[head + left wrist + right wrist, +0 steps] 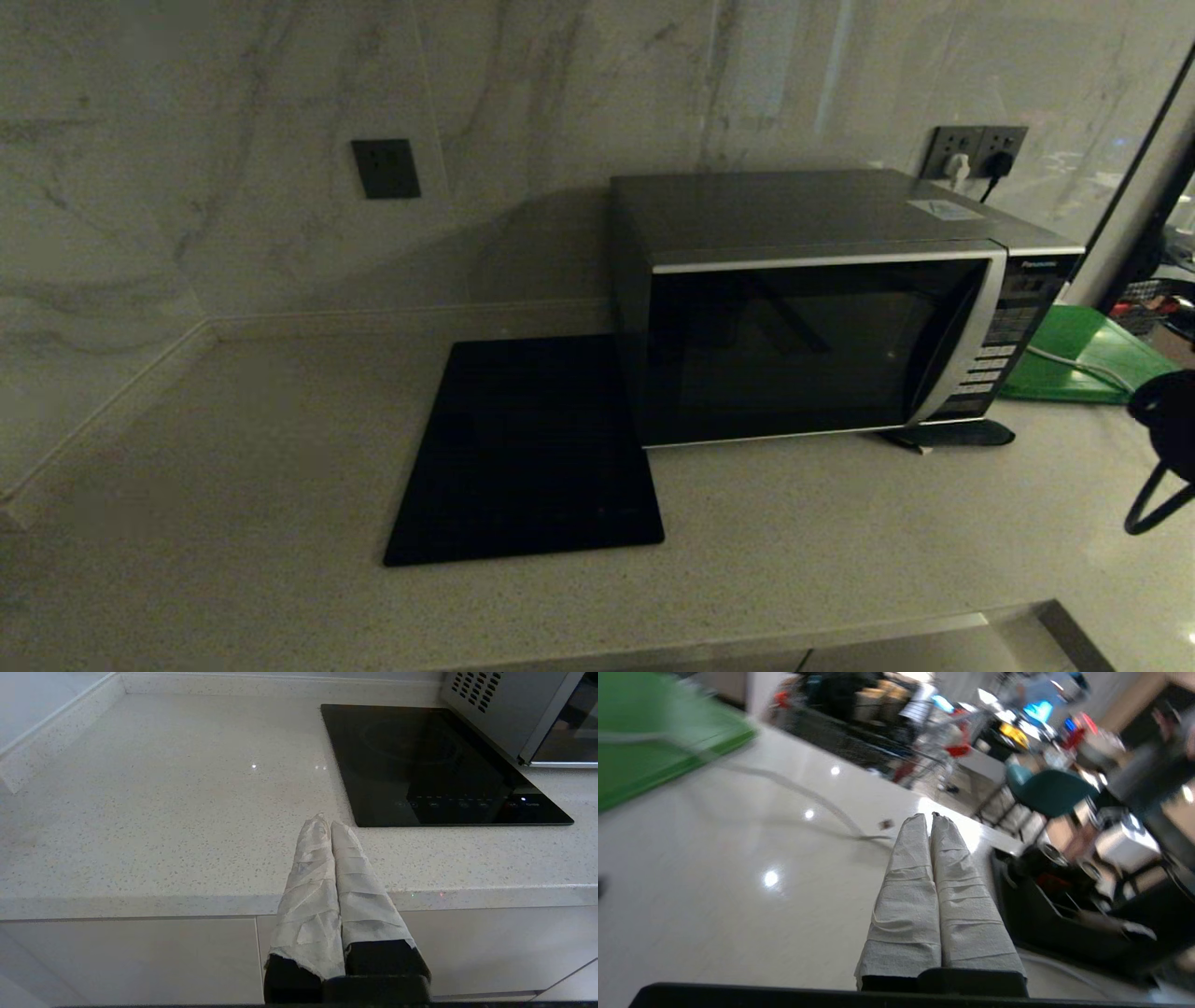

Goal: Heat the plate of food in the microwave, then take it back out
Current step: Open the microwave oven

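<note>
the microwave (pixel 822 308) stands on the pale speckled tabletop (pixel 280 467) against the marble wall, its dark glass door closed, the curved silver handle (pixel 962 345) and the button panel (pixel 1013 336) on its right side. the plate of food cannot be seen in any view; nothing can be made out through the dark door glass.

a flat black cooktop (pixel 527 448) lies on the tabletop just beside the microwave's left side, its near edge reaching toward the front of the tabletop. a green board (pixel 1074 359) lies to the right of the microwave, with a pale cable running across it. two plugs sit in the wall socket (pixel 976 154) behind the microwave.

the left gripper (pixel 329 823) hangs in front of the tabletop edge, its tape-wrapped jaws pressed together with nothing between them, pointing toward the near corner of the cooktop (pixel 434 765); a corner of the microwave (pixel 514 709) shows beyond. it does not show in the head view.

the right gripper (pixel 930 819) is off to the right of the microwave, over the tabletop past the green board (pixel 654 742), its wrapped jaws likewise clenched and empty. in the head view only a dark part of that arm (pixel 1167 420) shows at the right edge.
</note>
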Robot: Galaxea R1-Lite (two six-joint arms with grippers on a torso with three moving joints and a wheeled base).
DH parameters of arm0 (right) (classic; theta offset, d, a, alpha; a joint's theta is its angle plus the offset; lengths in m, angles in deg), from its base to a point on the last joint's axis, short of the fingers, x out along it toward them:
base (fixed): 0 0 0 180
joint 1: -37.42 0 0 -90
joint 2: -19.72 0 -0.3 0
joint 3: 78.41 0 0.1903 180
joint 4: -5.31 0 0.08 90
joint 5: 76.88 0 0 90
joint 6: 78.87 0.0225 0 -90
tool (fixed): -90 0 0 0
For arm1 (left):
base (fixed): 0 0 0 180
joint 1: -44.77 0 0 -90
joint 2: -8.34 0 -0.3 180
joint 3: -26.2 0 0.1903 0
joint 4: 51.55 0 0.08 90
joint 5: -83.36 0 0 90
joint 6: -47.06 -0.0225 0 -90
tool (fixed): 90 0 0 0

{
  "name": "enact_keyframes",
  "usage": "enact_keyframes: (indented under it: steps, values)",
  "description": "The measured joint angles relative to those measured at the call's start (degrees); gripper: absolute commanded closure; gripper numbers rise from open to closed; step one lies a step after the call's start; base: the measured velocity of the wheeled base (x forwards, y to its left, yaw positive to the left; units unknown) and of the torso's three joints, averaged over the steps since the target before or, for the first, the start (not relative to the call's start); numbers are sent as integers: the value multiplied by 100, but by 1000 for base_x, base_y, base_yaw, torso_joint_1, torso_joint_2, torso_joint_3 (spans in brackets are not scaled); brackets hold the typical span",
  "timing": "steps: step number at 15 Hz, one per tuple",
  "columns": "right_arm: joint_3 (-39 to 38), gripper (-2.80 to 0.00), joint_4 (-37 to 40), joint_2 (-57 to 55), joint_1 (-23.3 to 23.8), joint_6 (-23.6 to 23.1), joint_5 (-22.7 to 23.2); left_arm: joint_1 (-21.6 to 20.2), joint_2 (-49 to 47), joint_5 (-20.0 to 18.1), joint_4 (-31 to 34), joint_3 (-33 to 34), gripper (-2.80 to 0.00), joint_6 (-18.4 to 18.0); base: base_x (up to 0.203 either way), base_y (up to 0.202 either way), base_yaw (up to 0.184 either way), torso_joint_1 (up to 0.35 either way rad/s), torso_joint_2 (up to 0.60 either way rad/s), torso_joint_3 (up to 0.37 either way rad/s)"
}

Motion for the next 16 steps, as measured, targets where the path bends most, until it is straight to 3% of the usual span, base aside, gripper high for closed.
enact_keyframes:
  steps: [9,14,16]
  values:
    - [-149,0,54,-1233,-843,-15,-7,0,0,1,0,0,0,-2,0,0,0,0,0,0]
    - [434,0,900,-1503,-1246,-993,-5,0,0,2,1,0,0,-2,0,0,0,0,0,0]
    - [763,0,1128,-1529,-1298,-1095,-7,0,0,2,-2,0,0,-2,0,0,0,0,0,0]
